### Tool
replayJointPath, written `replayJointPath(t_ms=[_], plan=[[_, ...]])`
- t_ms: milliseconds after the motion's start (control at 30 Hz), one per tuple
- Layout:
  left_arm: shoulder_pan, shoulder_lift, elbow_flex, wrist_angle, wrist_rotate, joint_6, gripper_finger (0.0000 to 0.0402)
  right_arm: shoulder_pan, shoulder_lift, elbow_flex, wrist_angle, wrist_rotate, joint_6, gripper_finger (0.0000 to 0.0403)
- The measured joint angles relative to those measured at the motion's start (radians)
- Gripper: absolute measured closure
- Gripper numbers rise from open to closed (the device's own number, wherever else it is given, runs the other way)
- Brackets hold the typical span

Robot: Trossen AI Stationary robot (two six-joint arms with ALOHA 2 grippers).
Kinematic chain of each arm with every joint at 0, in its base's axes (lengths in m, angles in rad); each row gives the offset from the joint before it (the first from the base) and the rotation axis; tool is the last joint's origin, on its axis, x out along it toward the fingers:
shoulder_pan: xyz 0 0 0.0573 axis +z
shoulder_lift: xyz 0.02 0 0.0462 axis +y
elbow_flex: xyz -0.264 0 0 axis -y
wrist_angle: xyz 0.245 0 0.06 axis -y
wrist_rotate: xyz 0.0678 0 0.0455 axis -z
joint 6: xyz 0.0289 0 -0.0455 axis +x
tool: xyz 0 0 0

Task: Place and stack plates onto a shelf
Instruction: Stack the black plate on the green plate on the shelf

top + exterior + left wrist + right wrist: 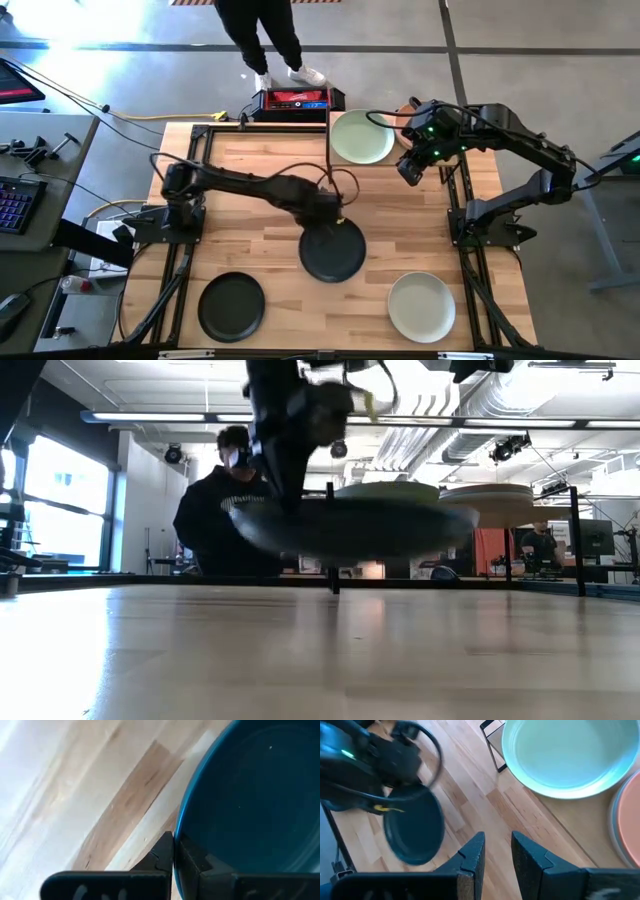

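Plates on the shelf flank the apart right pincer; left pincer clamps the dark teal plate.

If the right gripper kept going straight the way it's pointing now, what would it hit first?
Most likely bare wooden tabletop. The right gripper, fingers slightly apart, points at open wood between the round dark teal plate held by the left gripper and the pale green plate on the shelf. Depth is unclear.
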Motion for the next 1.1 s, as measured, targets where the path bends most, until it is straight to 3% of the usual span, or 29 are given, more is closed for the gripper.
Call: replayJointPath(t_ms=[267, 600, 867, 1100], plan=[[0.001, -0.171, 0.0, 0.011, -0.09, -0.01, 0.0401, 0.0, 0.0, 0.0, 0.003, 0.011, 0.003, 0.0327], [0.072, -0.371, 0.001, 0.125, -0.366, 0.06, 0.0401, 0.0, 0.0, 0.002, 0.135, 0.025, -0.044, 0.0327], [0.228, -0.417, 0.001, 0.348, -0.369, 0.247, 0.0401, 0.0, 0.0, 0.002, 0.307, 0.032, -0.123, 0.0327], [0.377, -0.41, 0.001, 0.436, -0.31, 0.323, 0.0401, -0.001, -0.006, 0.002, 0.431, 0.213, -0.209, 0.0327]])
